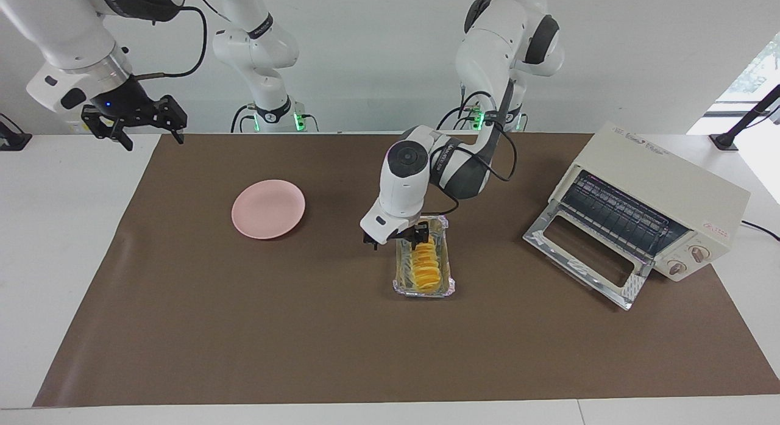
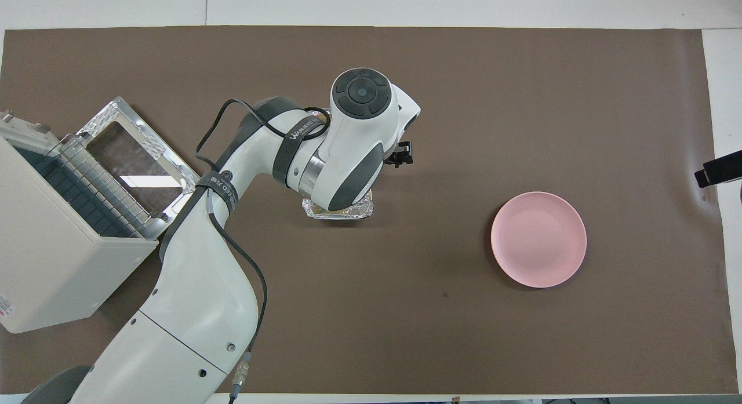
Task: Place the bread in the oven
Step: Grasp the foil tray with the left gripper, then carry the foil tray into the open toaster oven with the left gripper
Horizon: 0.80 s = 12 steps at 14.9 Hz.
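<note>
Right hand [image 1: 135, 127] waits up over the worktop [image 1: 67, 230] edge at its own end, fingers spread, nothing in them. The oven [image 1: 661, 202] sits at the left arm's end, door [image 1: 585, 254] dropped open, rack showing inside. The pink plate [image 1: 268, 208] is toward the right arm's end. Left hand [image 1: 397, 238] is down at the nearer end of the foil tray [image 1: 452, 283], fingers spread, one above the bread [image 1: 425, 267], not pinching it. Bread's lying in the tray mid-worktop.
</note>
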Motion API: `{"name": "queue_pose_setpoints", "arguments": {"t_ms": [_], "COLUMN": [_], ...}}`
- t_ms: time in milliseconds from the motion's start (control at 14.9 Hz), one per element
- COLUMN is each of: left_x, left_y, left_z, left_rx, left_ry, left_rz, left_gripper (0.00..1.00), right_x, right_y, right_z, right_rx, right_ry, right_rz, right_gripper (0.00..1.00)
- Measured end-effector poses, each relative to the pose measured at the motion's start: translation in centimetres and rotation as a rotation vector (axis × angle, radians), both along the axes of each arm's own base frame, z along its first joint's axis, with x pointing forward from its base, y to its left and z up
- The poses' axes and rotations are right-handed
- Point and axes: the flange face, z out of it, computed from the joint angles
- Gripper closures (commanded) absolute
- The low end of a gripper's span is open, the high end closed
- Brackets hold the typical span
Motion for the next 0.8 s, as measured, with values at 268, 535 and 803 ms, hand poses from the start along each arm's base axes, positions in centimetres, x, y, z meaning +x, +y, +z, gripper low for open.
{"name": "queue_pose_setpoints", "arguments": {"t_ms": [268, 535, 803], "left_x": [-0.2, -0.6, -0.7], "left_y": [0.1, 0.2, 0.7], "left_z": [-1.7, -2.4, -3.0], "left_rx": [0.014, 0.024, 0.041], "left_ry": [0.018, 0.031, 0.047], "left_rz": [0.005, 0.029, 0.043], "left_gripper": [0.71, 1.0, 1.0], "right_x": [-1.3, -1.8, -1.5], "right_y": [0.2, 0.3, 0.3], "right_z": [1.6, 1.6, 0.8], "right_rx": [-0.002, -0.003, -0.003], "right_ry": [-0.027, -0.036, -0.036], "right_rz": [0.002, 0.003, 0.004], "right_gripper": [0.0, 0.0, 0.0]}}
